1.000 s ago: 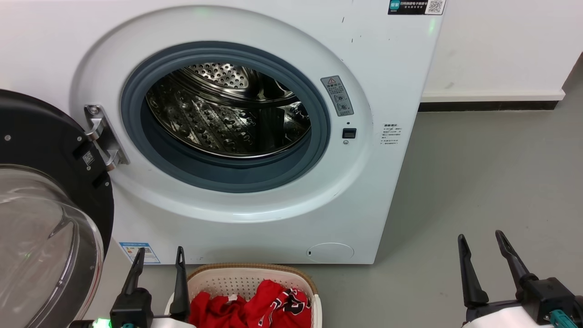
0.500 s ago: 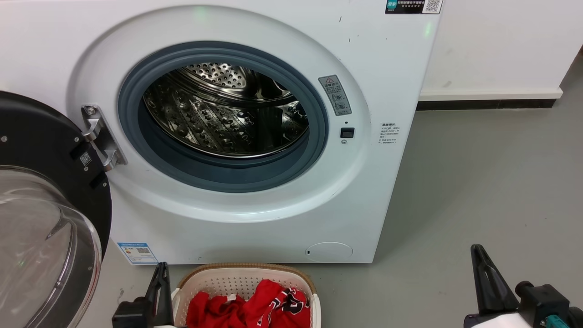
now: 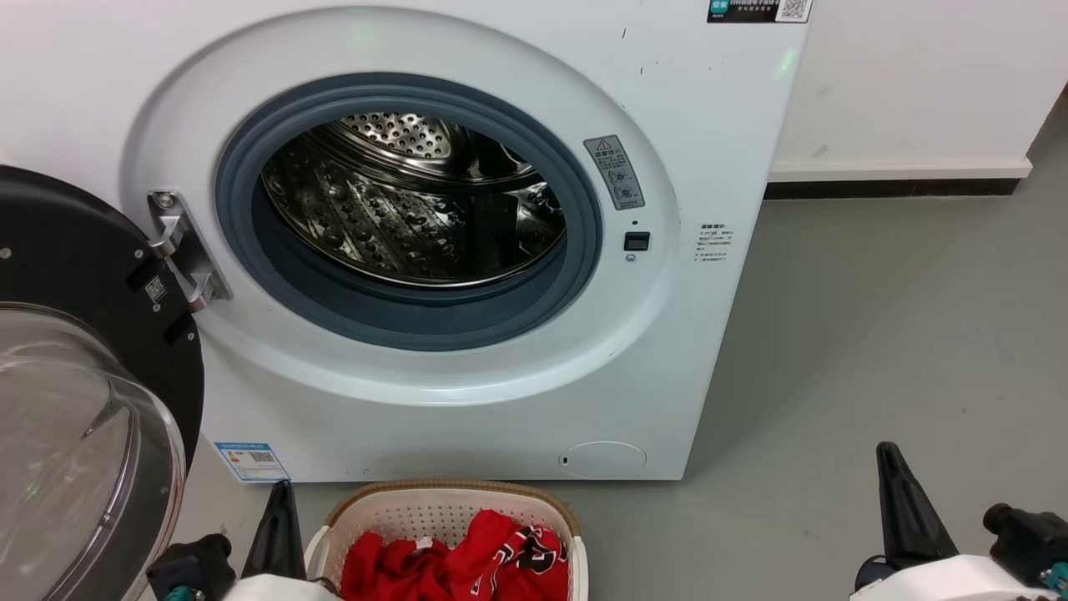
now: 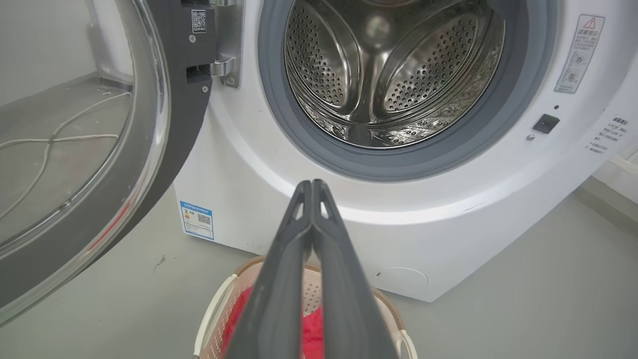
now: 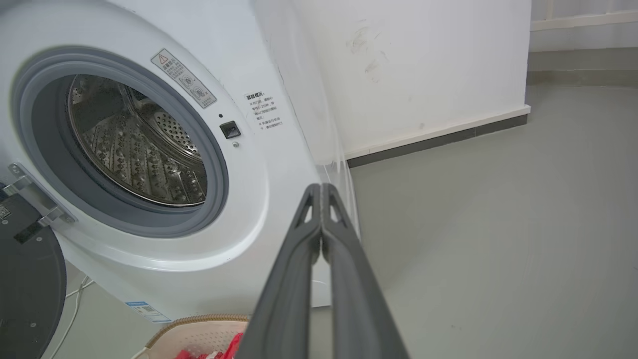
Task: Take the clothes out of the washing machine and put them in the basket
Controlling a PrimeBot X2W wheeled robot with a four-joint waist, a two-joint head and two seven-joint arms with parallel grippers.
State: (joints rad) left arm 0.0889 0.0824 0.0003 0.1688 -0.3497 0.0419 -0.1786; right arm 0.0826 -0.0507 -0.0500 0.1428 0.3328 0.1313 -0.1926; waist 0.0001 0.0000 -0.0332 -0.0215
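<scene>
Two red clothes (image 3: 455, 555), one printed in black and white, lie heaped in the one basket (image 3: 442, 505) on the floor, just before the one washing machine (image 3: 467, 401), whose door (image 3: 75, 417) stands open. The left claw (image 4: 311, 187) and the right claw (image 5: 320, 189) are both pinched closed, gripping nothing.

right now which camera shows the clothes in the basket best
The head view: the clothes lie in the basket, red folds and black-and-white print plain, cropped at the bottom edge. In the left wrist view the left gripper covers most of them; the right wrist view catches a red scrap at its bottom edge.
</scene>
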